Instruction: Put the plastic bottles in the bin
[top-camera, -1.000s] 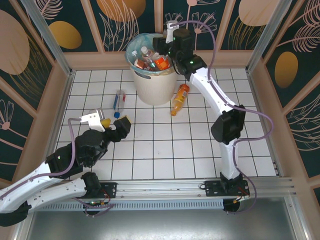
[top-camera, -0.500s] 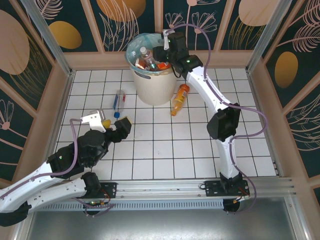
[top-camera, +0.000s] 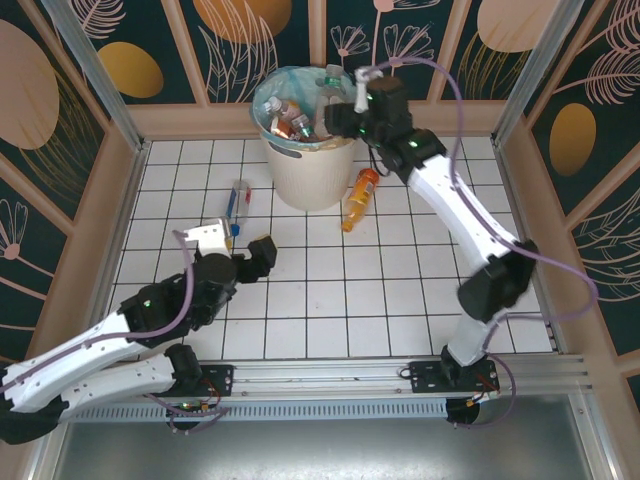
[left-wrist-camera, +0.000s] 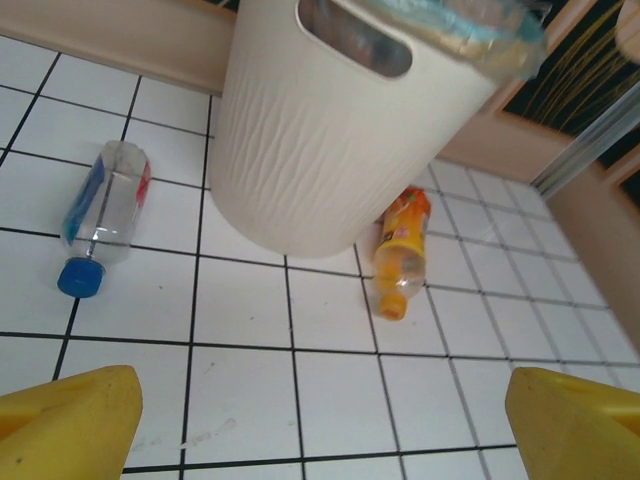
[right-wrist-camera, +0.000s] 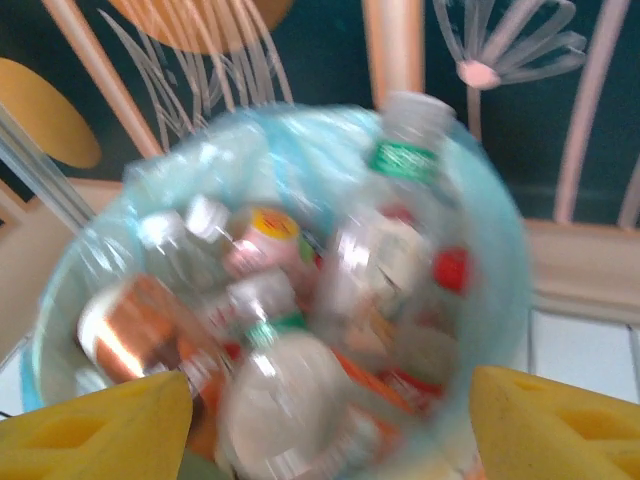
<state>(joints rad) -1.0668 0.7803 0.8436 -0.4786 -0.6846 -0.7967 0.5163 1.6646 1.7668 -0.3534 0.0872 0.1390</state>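
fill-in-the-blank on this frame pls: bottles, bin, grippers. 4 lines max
The clear bottle on the tiles has a ____ cap.
In the top view, the orange bottle lies to the ____ of the bin.
The left gripper is ____, with nothing between its fingers.
The right gripper, by the bin's rim, is ____.
Missing words: blue; right; open; open.

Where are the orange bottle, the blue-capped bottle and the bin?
orange bottle (left-wrist-camera: 401, 255): left wrist view, middle of its body.
blue-capped bottle (left-wrist-camera: 107, 205): left wrist view, clear middle of its body.
bin (left-wrist-camera: 330, 150): left wrist view, ribbed outer wall.
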